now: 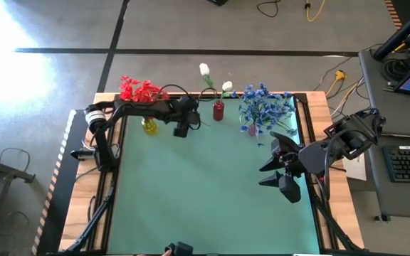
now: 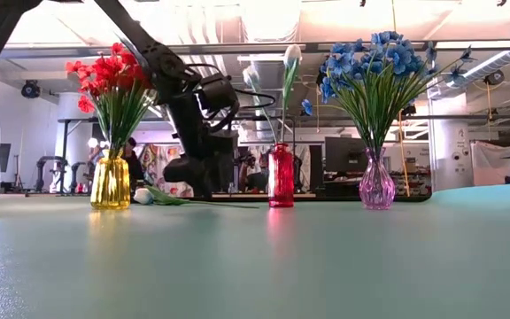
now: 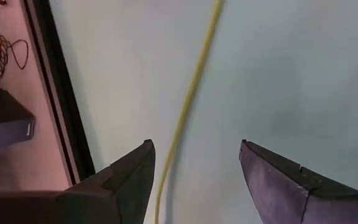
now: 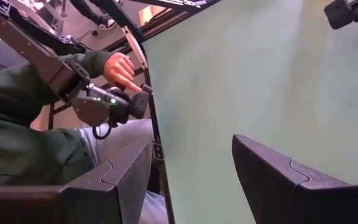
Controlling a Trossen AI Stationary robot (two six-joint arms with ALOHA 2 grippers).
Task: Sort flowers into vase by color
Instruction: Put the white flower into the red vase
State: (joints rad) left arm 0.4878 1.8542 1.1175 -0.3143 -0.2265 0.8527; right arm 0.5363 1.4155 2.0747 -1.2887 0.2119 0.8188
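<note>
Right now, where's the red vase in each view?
High view: red vase at the mat's far edge, centre, just right of the left gripper.
Low view: red vase at centre, between the yellow vase and the pink vase.
Left wrist view: not in it.
Right wrist view: not in it.
Shared landmark: the blue flowers.

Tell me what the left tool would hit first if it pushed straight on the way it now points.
Probably the thin green flower stem lying on the pale green table mat. The left tool points down with its fingers open either side of that stem, though how far above it stands is unclear.
</note>
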